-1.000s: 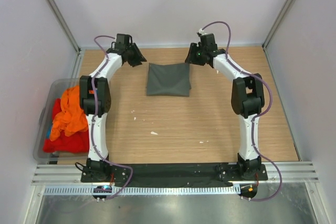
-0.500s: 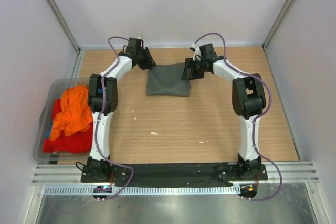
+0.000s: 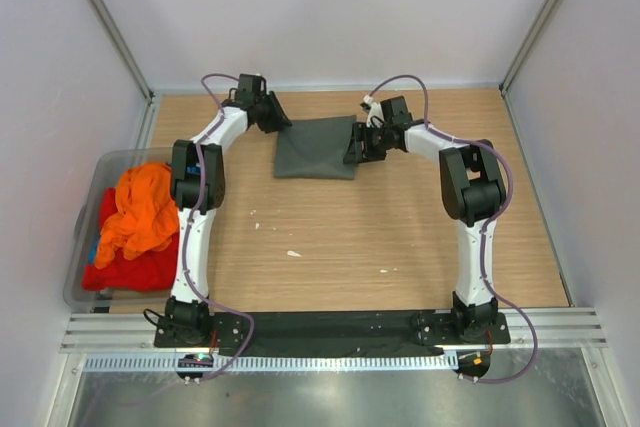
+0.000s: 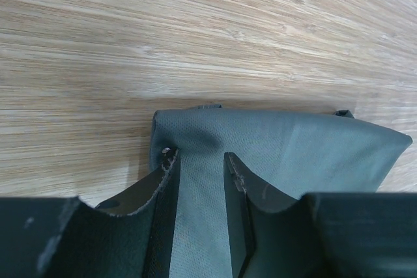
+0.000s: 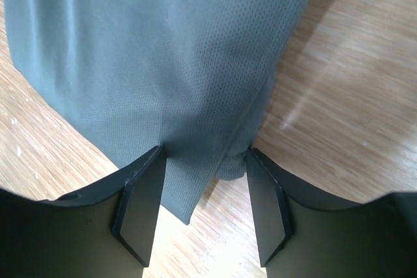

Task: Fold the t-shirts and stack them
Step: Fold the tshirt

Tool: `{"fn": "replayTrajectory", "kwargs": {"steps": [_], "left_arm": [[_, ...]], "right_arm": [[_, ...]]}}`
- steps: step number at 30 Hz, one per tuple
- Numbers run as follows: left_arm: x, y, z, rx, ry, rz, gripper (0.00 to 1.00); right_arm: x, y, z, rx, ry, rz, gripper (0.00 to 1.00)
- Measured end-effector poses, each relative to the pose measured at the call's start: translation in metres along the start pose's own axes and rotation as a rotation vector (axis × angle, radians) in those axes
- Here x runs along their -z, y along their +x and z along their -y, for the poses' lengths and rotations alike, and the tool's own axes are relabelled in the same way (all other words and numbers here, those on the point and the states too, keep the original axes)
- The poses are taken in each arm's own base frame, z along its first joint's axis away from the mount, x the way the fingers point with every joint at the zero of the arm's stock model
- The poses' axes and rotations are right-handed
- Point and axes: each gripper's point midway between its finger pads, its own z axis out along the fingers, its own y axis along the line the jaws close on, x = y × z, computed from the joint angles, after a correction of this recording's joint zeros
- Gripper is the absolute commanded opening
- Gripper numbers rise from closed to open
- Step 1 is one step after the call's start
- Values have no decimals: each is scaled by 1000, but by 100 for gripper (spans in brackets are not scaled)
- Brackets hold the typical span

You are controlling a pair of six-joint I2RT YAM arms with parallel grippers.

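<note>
grey-green t-shirt (image 3: 315,148), folded, on wooden table (image 3: 400,237); one gripper at the upper left corner, one at the lower right side.
item lies flat as a rough rectangle at the far middle of the table, well apart from the translucent bin (image 3: 110,158) at the left edge. left gripper (image 3: 272,113) at the shirt's far left corner: fingers (image 4: 163,187) a narrow gap apart, tips down on the cloth, smooth fabric showing between them; whether any fold is pinched cannot be told. right gripper (image 3: 357,143) at the shirt's right edge: fingers (image 5: 140,200) spread wide, straddling a corner of the cloth, which bunches slightly against one tip; nothing clamped. bin contents: orange t-shirt (image 3: 140,212) crumpled on top, red t-shirt (image 3: 125,272) beneath it, sliver of blue t-shirt (image 3: 92,247) at the left side.
</note>
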Motion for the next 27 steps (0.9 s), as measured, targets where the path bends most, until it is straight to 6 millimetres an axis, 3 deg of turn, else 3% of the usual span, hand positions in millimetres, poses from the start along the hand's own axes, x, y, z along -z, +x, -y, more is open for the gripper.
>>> {"fn": "replayTrajectory", "kwargs": {"steps": [5, 8, 9, 15, 17, 18, 23, 27], "left_arm": [[-1, 0, 0, -1, 4, 1, 35], [-1, 2, -1, 2, 1, -1, 35], [-1, 2, -1, 3, 0, -2, 35], [-1, 1, -4, 22, -20, 4, 35], [-2, 1, -6, 23, -29, 5, 36], [-2, 2, -7, 23, -32, 4, 37], [-1, 4, -5, 24, -17, -3, 42], [2, 4, 3, 29, 16, -15, 44]], "right_arm": [[-4, -3, -2, -6, -33, 37, 58], [-5, -3, -3, -17, -55, 59, 45], [-6, -2, -3, -23, -63, 64, 36], [-6, 11, 2, -74, -71, 77, 17], [-4, 13, 3, -90, -77, 81, 18], [-3, 13, 4, -96, -79, 83, 28], [1, 8, 4, -148, -88, 92, 39], [9, 0, 14, -189, -58, 101, 38]]}}
